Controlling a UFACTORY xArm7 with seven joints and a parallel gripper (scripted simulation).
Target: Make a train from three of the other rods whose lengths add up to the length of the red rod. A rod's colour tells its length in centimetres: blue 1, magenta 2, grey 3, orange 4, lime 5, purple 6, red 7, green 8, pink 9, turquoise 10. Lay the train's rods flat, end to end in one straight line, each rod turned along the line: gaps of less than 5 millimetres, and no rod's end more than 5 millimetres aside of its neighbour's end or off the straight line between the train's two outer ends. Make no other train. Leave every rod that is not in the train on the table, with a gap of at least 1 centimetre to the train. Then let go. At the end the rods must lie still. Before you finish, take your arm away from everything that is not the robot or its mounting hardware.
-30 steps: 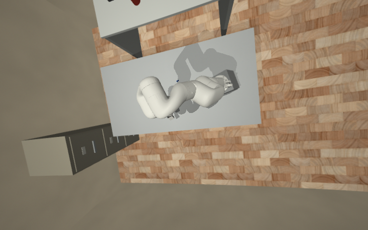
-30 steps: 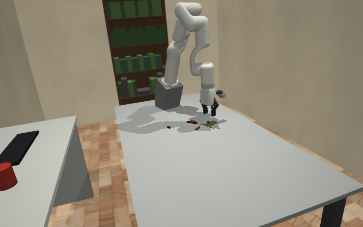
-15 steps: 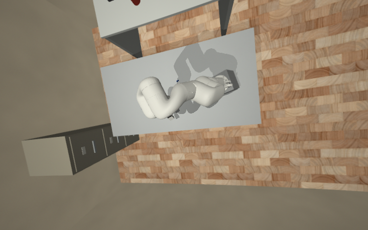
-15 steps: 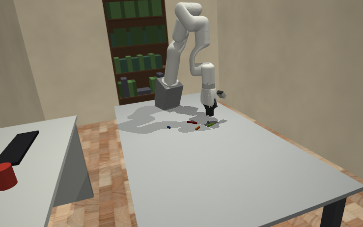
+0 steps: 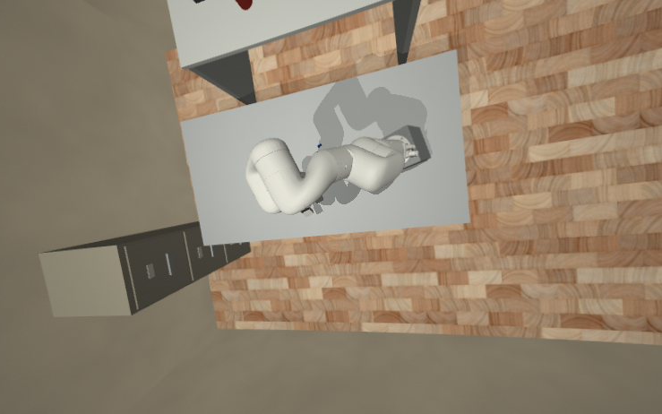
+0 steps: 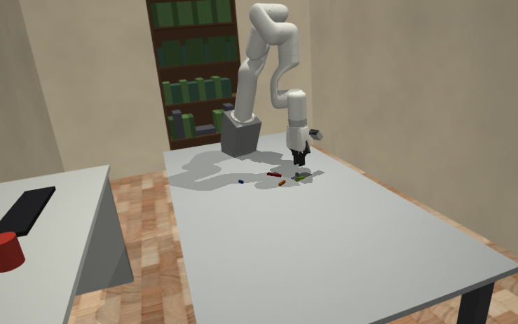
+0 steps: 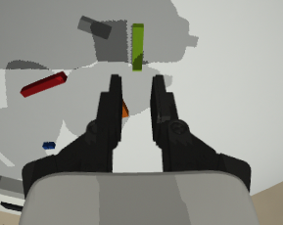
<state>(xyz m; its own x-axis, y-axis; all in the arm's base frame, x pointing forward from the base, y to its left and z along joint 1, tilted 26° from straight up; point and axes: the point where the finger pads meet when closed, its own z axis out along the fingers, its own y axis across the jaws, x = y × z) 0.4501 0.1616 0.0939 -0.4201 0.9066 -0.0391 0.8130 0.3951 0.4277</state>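
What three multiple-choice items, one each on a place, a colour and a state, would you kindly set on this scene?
1. In the wrist view, the lime-green rod lies: A) just beyond the gripper's fingertips B) between them C) under the palm.
2. The small rod lying apart, left of the others in the exterior view, is: A) pink B) turquoise C) blue.
3. The gripper is: A) clamped on the red rod B) holding nothing C) resting on the table.

A: the lime-green rod lies past the gripper.
C: the small rod is blue.
B: the orange rod's tip showing between the fingers lies on the table.
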